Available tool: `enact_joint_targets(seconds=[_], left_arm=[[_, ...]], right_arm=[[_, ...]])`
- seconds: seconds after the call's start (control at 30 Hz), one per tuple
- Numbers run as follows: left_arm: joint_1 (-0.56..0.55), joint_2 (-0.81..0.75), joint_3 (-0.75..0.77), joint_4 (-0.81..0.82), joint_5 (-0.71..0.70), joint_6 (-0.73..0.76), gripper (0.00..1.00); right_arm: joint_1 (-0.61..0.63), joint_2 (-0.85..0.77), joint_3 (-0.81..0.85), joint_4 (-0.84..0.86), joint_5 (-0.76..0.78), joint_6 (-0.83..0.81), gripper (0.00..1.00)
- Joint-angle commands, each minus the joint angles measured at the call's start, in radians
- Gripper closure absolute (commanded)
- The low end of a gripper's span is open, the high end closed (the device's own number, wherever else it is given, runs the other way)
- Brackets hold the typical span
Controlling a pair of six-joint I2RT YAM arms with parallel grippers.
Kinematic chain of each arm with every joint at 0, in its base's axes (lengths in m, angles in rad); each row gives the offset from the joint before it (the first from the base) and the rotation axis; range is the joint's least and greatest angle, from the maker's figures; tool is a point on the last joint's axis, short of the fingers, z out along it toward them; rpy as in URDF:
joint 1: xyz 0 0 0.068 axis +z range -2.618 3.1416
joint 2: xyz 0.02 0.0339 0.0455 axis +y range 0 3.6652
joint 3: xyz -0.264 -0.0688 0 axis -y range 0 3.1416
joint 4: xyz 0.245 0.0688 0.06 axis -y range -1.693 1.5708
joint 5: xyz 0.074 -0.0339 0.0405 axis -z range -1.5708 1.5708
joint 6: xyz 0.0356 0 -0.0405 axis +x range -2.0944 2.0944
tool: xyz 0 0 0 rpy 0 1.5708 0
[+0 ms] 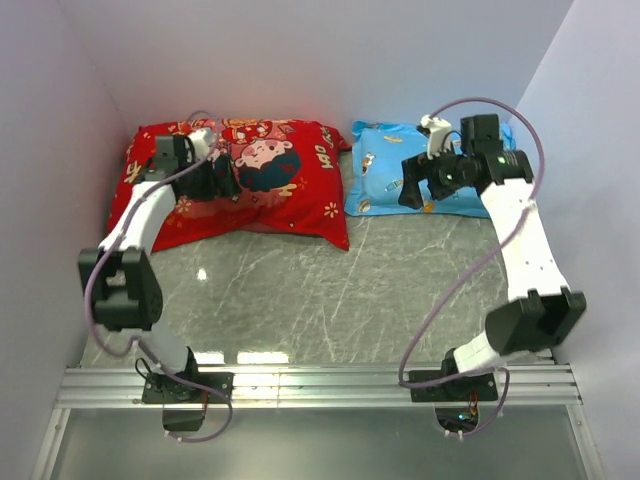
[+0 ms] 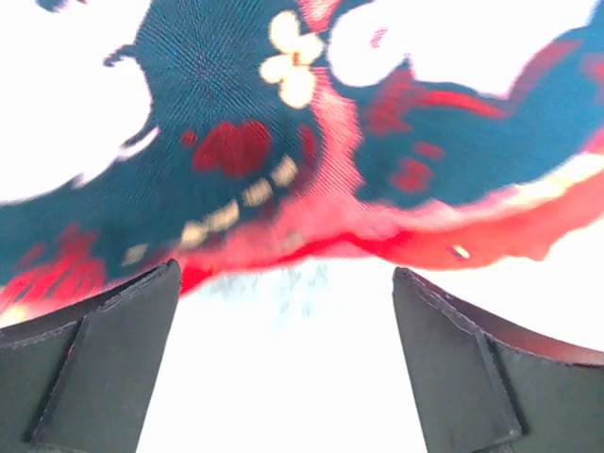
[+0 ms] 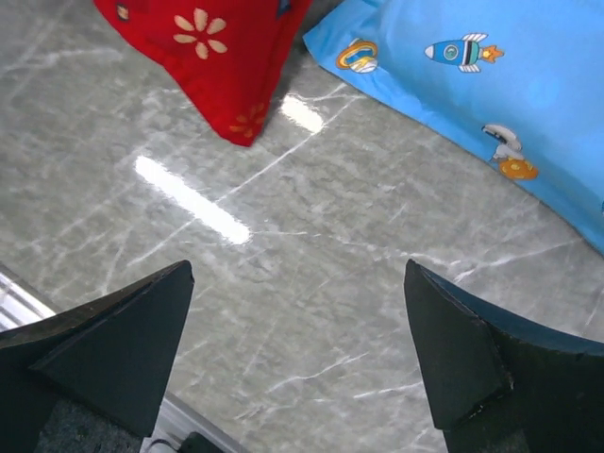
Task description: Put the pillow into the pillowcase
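Left gripper (image 2: 285,274) jaws wide, close over pillowcase (image 1: 290,190) far left; right gripper (image 3: 298,267) jaws wide too, hovering over table (image 1: 330,290) beside blue pillow (image 1: 380,175).

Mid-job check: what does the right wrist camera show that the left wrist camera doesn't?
Only right wrist: the grey marble table, the edge of the blue pillow with rocket print, and a corner of the red pillowcase lying on the table. Only left wrist: a blurred close-up of the pillowcase's cartoon print, with a washed-out white area below that I cannot identify. Both: red pillowcase fabric, and the camera's own gripper, open.
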Motion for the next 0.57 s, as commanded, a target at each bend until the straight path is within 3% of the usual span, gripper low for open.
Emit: enact_joint_targets(seconds=[0.0, 0.1, 0.17, 0.37, 0.53], left_arm=[[0.034, -0.183, 0.064, -0.148, 0.003, 0.060, 0.01], [0.107, -0.275, 0.053, -0.237, 0.053, 0.093, 0.01], [0.118, -0.339, 0.015, -0.276, 0.012, 0.126, 0.01], [0.121, -0.566, -0.227, -0.199, -0.008, 0.224, 0.00], [0.109, -0.643, -0.287, -0.194, -0.072, 0.224, 0.01]], right_arm=[[-0.035, -0.112, -0.107, 0.085, -0.039, 0.062, 0.00], [-0.058, -0.206, -0.234, 0.184, -0.057, 0.130, 0.00], [-0.064, -0.264, -0.290, 0.235, -0.057, 0.167, 0.00], [-0.065, -0.447, -0.517, 0.329, -0.020, 0.196, 0.00], [-0.065, -0.545, -0.612, 0.347, 0.016, 0.202, 0.00]])
